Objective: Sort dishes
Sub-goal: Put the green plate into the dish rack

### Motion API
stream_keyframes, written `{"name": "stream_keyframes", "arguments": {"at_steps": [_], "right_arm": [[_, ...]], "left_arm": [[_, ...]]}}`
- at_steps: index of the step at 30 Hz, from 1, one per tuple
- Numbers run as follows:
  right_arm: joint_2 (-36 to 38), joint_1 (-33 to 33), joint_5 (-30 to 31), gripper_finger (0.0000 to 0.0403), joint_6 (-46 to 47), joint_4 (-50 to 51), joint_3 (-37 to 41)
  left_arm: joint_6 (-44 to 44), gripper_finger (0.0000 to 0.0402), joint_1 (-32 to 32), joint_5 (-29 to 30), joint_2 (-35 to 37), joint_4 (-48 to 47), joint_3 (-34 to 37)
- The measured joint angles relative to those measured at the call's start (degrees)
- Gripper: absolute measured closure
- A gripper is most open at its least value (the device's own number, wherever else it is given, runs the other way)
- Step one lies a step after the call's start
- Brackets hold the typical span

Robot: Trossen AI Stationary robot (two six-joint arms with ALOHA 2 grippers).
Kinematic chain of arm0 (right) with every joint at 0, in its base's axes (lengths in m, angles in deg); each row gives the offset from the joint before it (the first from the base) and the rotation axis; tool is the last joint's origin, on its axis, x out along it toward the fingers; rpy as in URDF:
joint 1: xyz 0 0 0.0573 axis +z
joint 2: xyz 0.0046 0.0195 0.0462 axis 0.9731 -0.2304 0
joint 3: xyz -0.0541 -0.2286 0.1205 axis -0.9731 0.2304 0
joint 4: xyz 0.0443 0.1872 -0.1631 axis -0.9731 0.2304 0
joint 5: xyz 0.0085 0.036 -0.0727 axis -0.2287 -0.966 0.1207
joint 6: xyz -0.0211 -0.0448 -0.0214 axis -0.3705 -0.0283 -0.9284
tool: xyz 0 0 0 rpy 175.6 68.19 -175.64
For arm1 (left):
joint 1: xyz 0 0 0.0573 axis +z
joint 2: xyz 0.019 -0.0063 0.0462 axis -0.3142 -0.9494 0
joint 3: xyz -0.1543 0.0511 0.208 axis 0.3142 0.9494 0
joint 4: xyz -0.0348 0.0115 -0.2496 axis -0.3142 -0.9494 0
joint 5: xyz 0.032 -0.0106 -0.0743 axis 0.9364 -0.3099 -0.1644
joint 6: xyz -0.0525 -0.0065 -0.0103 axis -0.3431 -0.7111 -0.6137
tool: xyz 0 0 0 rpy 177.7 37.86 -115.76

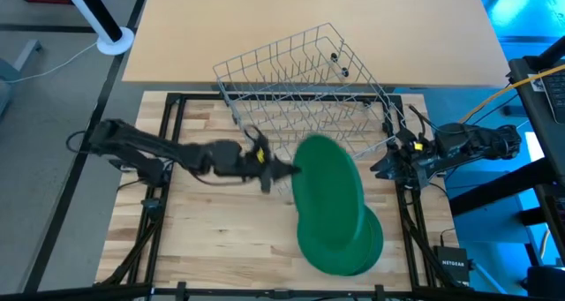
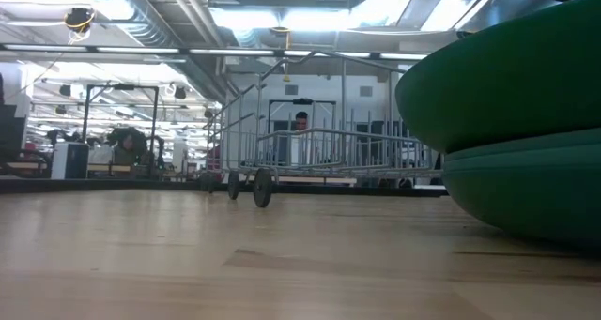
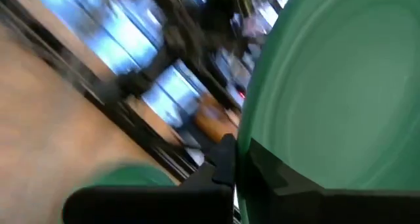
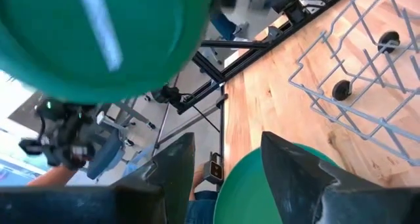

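Observation:
One dark-green plate [image 1: 325, 184] hangs in the air over the middle of the table, with my left gripper [image 1: 287, 170] shut on it. It fills the right part of the left wrist view [image 3: 341, 86] and shows in the right wrist view [image 4: 98, 40]. Under it a stack of the same green plates [image 1: 346, 241] lies flat on the wooden table. The silver wire rack [image 1: 305, 89] stands tilted at the far side. My right gripper [image 4: 226, 175] waits open at the table's right edge, with nothing between its fingers. My left gripper pinches the plate's rim [image 3: 244, 142] between its two fingers, on the side toward the table's left. The fingers [image 3: 223, 163] come in about level from the left. The plate is lifted clear of the stack and stands tilted.
The black frame rails [image 1: 168, 160] run along the table's left and right edges. A bare stretch of wooden table [image 1: 212, 230] lies to the left of the stack. In the low view a person [image 2: 300, 123] shows in the room behind the rack.

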Motion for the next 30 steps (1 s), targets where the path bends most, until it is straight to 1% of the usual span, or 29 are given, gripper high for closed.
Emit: {"name": "stream_keyframes", "arguments": {"at_steps": [2, 6, 9, 12, 16, 19, 21, 25, 30], "right_arm": [[0.0, 0.0, 0.16, 0.0224, -0.57, 0.08, 0.0], [0.0, 0.0, 2.17, 0.0224, -2.09, 0.08, 0.0], [0.0, 0.0, 3.35, 0.0224, -4.06, 0.1, 0.0], [0.0, 0.0, 4.93, 0.0224, -5.65, 0.09, 0.0], [0.0, 0.0, 7.0, 0.0224, -8.81, 0.09, 0.0], [0.0, 0.0, 8.8, 0.0224, -12.26, 0.1, 0.0], [0.0, 0.0, 10.0, 0.0224, -14.82, 0.12, 0.0], [-0.04, 0.0, 13.0, 0.0224, -18.79, 0.11, 0.0], [-0.07, 0.0, 16.41, 0.0224, -21.94, 0.15, 0.0]], "left_arm": [[5.25, 0.0401, 1.96, 3.97, 2.69, -0.95, 0.0], [18.15, 0.0401, 5.54, 14.3, 6.06, -1.0, -0.02], [30.27, 0.0401, 8.55, 21.9, 6.73, -0.09, 0.0], [45.15, 0.0401, 12.12, 25.78, 6.32, 3.75, 0.0], [62.75, 0.0401, 17.44, 25.98, 4.17, 12.99, 0.0], [73.32, 0.0401, 21.85, 25.11, 1.86, 19.86, 0.0], [78.09, 0.0401, 25.24, 22.1, 0.24, 22.74, -0.01], [87.6, 0.0401, 31.78, 13.61, -3.93, 26.26, -0.02], [99.95, 0.0402, 38.94, 4.89, -10.32, 30.72, -0.09]]}}
